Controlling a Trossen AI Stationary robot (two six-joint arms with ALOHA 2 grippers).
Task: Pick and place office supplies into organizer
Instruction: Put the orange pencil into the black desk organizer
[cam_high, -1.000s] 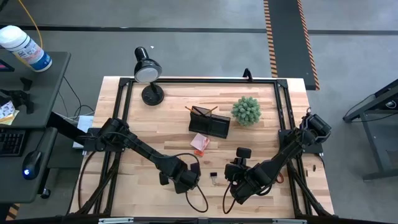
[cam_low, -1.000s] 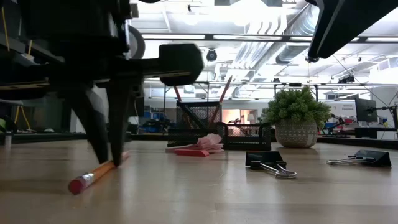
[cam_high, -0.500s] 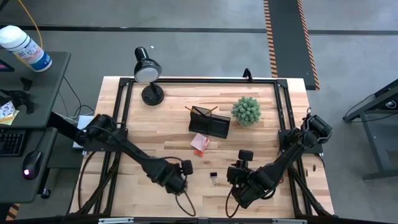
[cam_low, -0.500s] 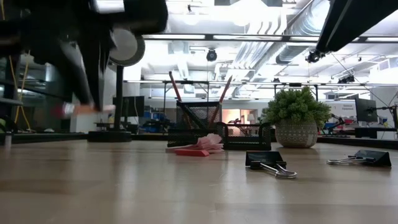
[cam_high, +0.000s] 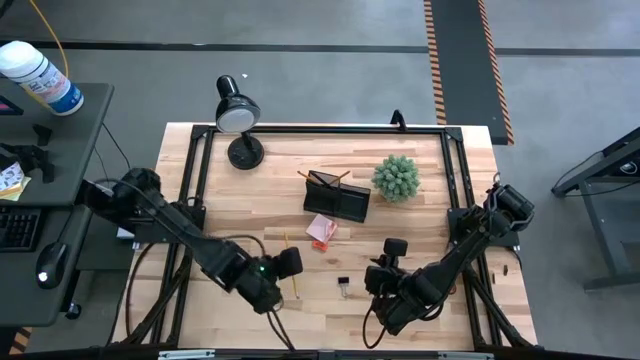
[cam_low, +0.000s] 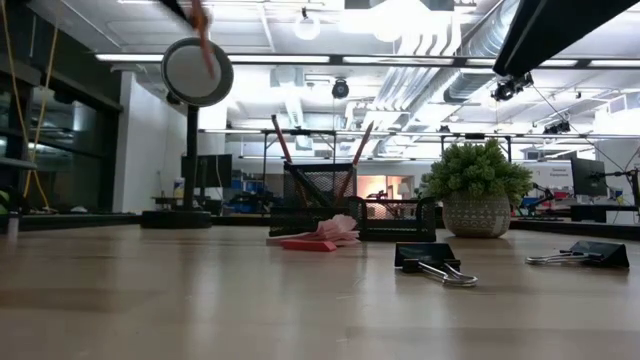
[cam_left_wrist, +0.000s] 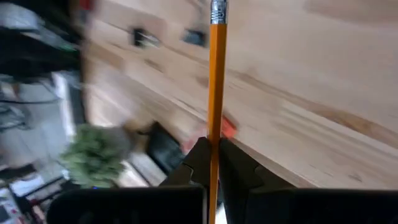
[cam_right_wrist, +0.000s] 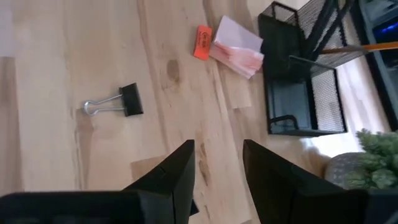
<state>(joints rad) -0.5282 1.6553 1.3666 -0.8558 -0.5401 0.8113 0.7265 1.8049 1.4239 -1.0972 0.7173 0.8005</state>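
Your left gripper (cam_high: 285, 270) is clamped on a pencil (cam_high: 292, 281), lifted off the table (cam_high: 430, 170) over the front-left part of the top. In the left wrist view the pencil (cam_left_wrist: 216, 87) runs straight out between the two fingers (cam_left_wrist: 198, 163), metal ferrule at the far end, fingers pressed against it on both sides. In the low view only a sliver of the pencil (cam_low: 201, 18) shows at the very top of frame, well above the surface.

Your right gripper (cam_high: 383, 283) sits over the front-right part of the table; in its wrist view the fingers (cam_right_wrist: 178, 169) stand apart with bare wood between them, holding nothing. A binder clip (cam_right_wrist: 115, 104) lies on the wood just ahead of it; the same clip shows in the high view (cam_high: 343, 287) between the two grippers. The low view shows it as (cam_low: 432, 262), with a second clip (cam_low: 582, 254) further right.

The organizer (cam_high: 337, 200) stands mid-table toward the back, with pencils sticking out of its taller section. The pink sticky-note pad (cam_high: 322, 231) lies just in front of it, touching or nearly so, can't tell which. The plant (cam_high: 396, 177) is just right of the organizer, the desk lamp (cam_high: 238, 112) at the back-left corner.

Can't make out scissors or pens
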